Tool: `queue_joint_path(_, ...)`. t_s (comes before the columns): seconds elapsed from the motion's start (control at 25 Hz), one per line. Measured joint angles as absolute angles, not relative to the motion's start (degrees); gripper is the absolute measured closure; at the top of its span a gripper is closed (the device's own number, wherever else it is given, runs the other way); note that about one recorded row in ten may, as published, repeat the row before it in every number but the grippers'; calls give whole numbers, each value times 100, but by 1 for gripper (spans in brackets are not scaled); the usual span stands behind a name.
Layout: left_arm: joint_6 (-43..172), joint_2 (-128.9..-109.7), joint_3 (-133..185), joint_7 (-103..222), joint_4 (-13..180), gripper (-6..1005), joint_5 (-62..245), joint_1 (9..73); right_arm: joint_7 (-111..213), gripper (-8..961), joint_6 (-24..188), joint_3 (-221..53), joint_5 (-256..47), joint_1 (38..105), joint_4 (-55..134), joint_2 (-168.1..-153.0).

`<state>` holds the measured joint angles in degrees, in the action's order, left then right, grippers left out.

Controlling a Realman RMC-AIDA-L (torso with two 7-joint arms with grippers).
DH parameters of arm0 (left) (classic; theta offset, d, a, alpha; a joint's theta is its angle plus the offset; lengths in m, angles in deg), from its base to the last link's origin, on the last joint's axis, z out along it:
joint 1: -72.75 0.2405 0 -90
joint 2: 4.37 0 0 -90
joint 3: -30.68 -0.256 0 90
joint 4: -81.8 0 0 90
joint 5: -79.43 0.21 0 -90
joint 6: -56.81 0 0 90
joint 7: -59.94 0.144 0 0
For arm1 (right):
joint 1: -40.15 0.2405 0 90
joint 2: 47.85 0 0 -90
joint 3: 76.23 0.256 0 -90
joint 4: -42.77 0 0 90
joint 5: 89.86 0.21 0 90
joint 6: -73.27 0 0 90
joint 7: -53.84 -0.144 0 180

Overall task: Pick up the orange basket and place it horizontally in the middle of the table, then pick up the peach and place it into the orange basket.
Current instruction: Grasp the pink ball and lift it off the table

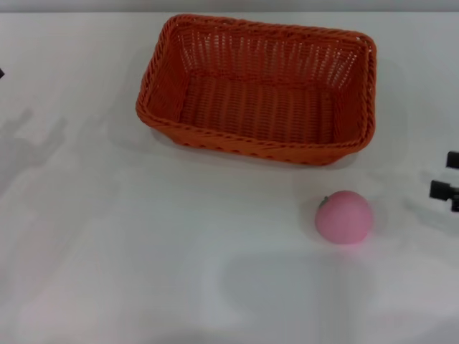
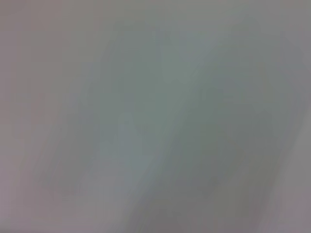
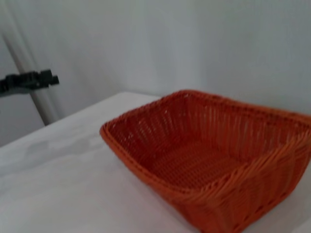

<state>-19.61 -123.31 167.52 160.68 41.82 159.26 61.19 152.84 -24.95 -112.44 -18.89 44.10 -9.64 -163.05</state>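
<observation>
From the head view, the large rectangular woven orange basket (image 1: 258,89) sits on the wide plain white surface (image 1: 129,251), its long side running across the view, a little skewed, and set toward the far half. It is empty; the openwork floor shows clear through. The small smooth pink ball-shaped peach (image 1: 344,216) lies on the surface just on the near side of the basket's right-hand corner, close to it but apart from it, with a dark speck at its top. Past the peach, away from the basket, a bit of black hardware that I take for the right hand (image 1: 446,188) pokes in at the picture's edge; too little of it shows to say whether it is open or closed. On the basket's opposite side only a dark sliver sits at the edge, with soft shadows on the surface.

The left wrist view gives nothing but a grey-green blur, so I cannot tell anything of the left hand from it.

The right wrist view looks low across the surface at the basket (image 3: 214,155), upright and empty, with a pale wall behind it and, well beyond the basket, the black left hand reaching in from the left edge.

As I judge it, the basket already lies horizontally about mid-surface, so the first part looks done. The peach is left to be lifted and put in.
</observation>
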Motion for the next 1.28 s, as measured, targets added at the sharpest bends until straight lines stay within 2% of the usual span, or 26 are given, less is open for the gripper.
queue_joint_path(0.48, -2351, -12347, 16714, 16229, 4325, 228, 15851, 6101, 15792, 253, -1491, -12459, -1816, 4662, -53, -16308)
queue_joint_path(1.28, -2440, -12346, 16745, 16250, 4347, 236, 15808, 6149, 16079, 259, -1131, -12834, -1770, 5112, 616, -16299)
